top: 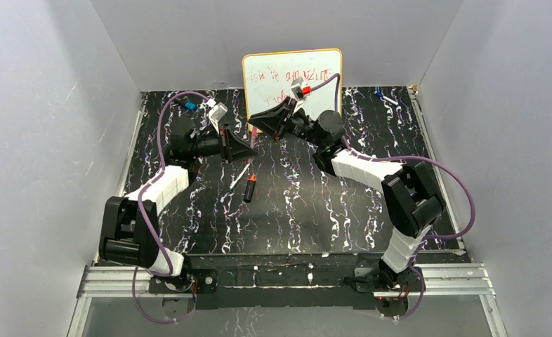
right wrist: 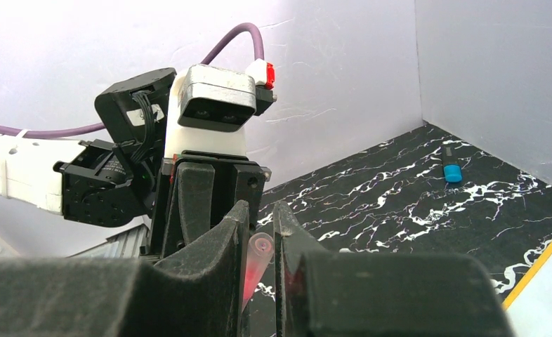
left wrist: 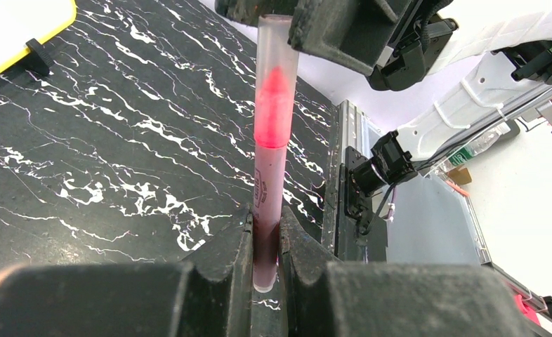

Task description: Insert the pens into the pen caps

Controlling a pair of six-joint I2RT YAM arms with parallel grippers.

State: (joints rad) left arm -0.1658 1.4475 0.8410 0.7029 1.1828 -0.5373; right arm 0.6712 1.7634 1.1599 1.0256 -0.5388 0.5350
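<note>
Left gripper (left wrist: 265, 232) is clamped on a slim pale-pink marker (left wrist: 267, 186), held above the black marbled table (left wrist: 104, 140). Right gripper (right wrist: 261, 217) pinches a translucent pink plastic cap (left wrist: 276, 84) that covers the marker's bright tip.

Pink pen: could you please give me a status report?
Left gripper shut on pink pen. Right gripper shut on cap, cap over tip. Nothing blocking them.
</note>
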